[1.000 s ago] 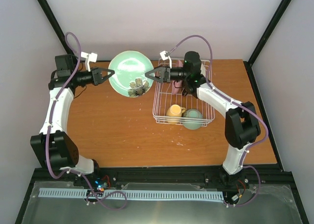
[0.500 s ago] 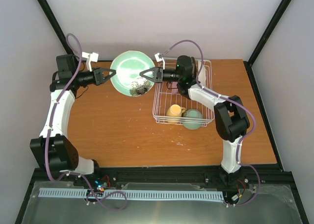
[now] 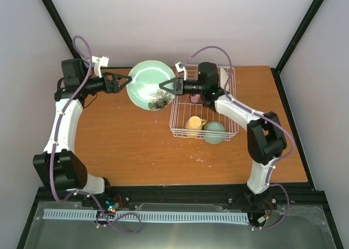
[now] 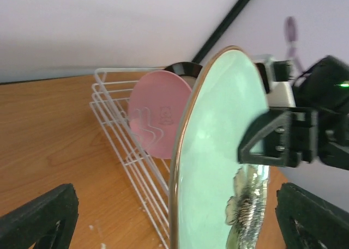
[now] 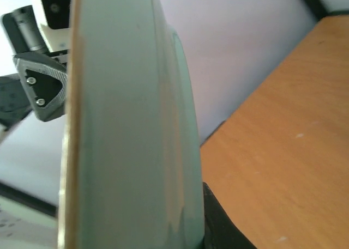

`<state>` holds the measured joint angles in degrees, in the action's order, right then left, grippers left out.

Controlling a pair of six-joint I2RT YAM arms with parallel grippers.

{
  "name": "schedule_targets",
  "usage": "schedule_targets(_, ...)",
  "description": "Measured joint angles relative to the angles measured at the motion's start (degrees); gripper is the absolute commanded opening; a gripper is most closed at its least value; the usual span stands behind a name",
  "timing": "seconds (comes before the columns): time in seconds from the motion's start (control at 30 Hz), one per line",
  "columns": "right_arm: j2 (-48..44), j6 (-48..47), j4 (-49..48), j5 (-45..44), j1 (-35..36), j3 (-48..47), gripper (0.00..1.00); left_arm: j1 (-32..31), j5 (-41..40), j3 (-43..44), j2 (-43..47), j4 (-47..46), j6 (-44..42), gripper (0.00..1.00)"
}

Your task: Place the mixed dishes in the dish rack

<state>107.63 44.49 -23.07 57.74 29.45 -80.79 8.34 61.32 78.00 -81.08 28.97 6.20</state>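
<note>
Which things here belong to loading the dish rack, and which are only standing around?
Belong to the job:
- round mint green plate with flower print, gripped by the right gripper
- white wire dish rack
- round pink plate and yellow mug, in the rack
- pale green bowl, at its near edge

Only around:
- brown wooden table
- purple cables on the arms
- black frame posts

On my overhead feed a brown wooden surface [image 3: 136,145] sits between plain pale walls: a back wall [image 3: 180,20] and two side walls [image 3: 327,107]. Black posts [image 3: 54,14] climb the corners. The light is soft and even. A black rail [image 3: 180,193] edges the near side; below it lies what looks like grey sheet metal [image 3: 180,232].
</note>
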Motion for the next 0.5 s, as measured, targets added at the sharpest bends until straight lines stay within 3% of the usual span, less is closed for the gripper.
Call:
schedule_targets(0.17, -9.22, -11.15, 16.33, -13.18, -0.24, 0.87, 0.03, 0.0, -9.07, 0.61, 1.01, 0.17, -0.52, 1.0)
schedule_targets(0.33, -18.01, -16.83, 23.78, -28.72, -0.13, 3.82, 0.03, 0.0, -20.06, 0.46, 4.72, -1.57, -0.33, 1.0)
schedule_targets(0.5, -21.35, -17.62, 30.51, -51.17, 1.84, 4.83, 0.03, 0.0, -28.7, 0.39, 7.91, -3.78, -0.37, 1.0)
